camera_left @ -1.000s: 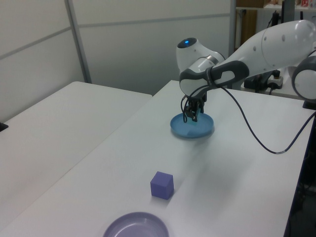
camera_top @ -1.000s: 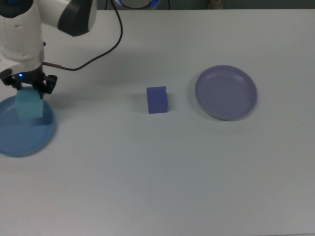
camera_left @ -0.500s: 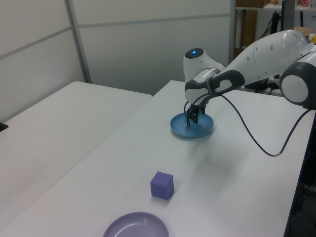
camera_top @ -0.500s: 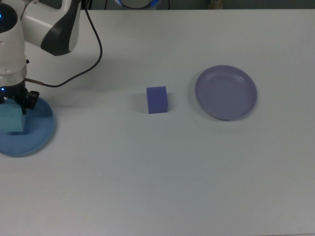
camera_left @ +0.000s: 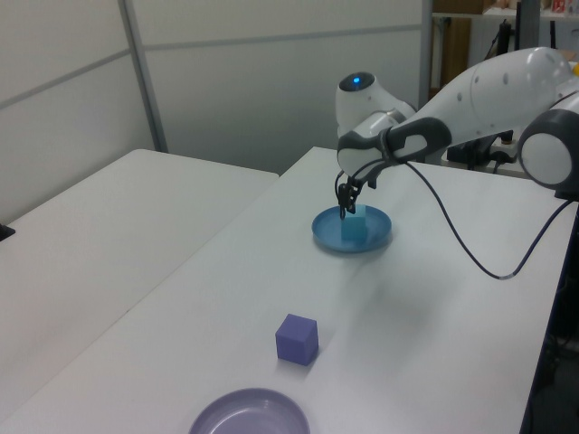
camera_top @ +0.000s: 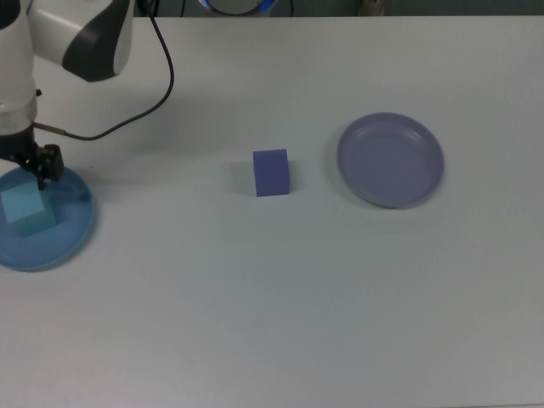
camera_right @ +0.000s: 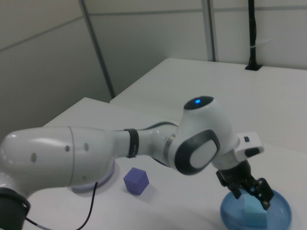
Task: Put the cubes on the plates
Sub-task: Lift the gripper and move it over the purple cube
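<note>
The light cyan cube (camera_top: 28, 212) is now seen resting on the blue plate (camera_top: 64, 242), free of the end effector (camera_top: 41, 163); a second ago it was held between the fingers above that plate, and half a second ago it was being lowered onto it. The end effector has since shifted across at about the same height, so the cube lies just below it and slightly toward the top view's left, no longer touched. In the left view the fingertips hang just above the cube's top face, and in the right view the cube (camera_right: 253, 214) sits under and just beside the fingers. The end effector holds nothing; its fingers are fully parted.

The release is judged to complete the first half of the task: one cube is placed on one plate. The dark blue-violet cube (camera_top: 271, 172) has not been moved; it stands on the white surface (camera_top: 255, 306) well away from the end effector, toward the top view's right. The lavender plate (camera_top: 390, 159) lies farther off in the same direction, beyond that cube, and carries nothing. The remaining step is judged to be a reach across to the dark cube, a grasp, and a transfer to the lavender plate.
</note>
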Tool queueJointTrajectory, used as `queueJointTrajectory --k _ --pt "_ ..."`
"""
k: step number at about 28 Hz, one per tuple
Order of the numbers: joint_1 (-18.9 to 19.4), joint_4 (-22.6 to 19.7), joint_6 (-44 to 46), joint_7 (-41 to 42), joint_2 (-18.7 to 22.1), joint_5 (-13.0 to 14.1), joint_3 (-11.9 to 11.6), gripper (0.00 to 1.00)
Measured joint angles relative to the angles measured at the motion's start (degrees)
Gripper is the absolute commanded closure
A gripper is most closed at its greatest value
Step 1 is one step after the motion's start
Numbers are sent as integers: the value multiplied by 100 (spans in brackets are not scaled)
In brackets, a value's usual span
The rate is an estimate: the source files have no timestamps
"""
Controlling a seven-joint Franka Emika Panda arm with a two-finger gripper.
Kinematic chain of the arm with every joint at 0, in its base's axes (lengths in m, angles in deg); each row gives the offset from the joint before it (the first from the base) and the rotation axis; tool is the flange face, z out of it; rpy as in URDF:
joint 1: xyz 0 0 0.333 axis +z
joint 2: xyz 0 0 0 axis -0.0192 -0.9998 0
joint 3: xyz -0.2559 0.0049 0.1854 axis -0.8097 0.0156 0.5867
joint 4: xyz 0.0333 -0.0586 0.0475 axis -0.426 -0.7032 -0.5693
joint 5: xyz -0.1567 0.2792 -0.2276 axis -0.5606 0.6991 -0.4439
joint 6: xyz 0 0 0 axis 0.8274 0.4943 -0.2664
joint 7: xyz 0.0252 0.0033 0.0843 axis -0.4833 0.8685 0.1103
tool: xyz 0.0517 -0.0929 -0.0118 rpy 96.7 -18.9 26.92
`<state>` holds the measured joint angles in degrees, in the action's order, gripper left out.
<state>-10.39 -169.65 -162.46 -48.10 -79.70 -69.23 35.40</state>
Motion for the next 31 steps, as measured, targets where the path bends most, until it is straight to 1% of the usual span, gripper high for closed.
queueJointTrajectory --k 2,4,6,8,10,14,16,19,22,25,28,31 --pt "34 7 421 -10 157 84 31 0" --pt "106 12 940 -48 337 373 63 0" --pt "250 13 1530 -172 544 787 93 0" --pt "392 12 1949 -350 671 1005 112 0" --pt "601 9 2427 -632 770 1134 142 0" --pt "969 -55 2812 -855 821 1196 188 0" --pt "1219 -212 2843 -909 842 1196 196 0" --pt "1555 -571 2616 -913 923 1196 202 0" --pt "1954 -1084 2164 -928 1109 1189 207 0" --pt "2259 -1375 1929 -945 1249 1176 208 0" --pt "2477 -1484 1869 -976 1346 1172 217 0" --pt "2521 -1493 1822 -976 1390 1172 308 0"
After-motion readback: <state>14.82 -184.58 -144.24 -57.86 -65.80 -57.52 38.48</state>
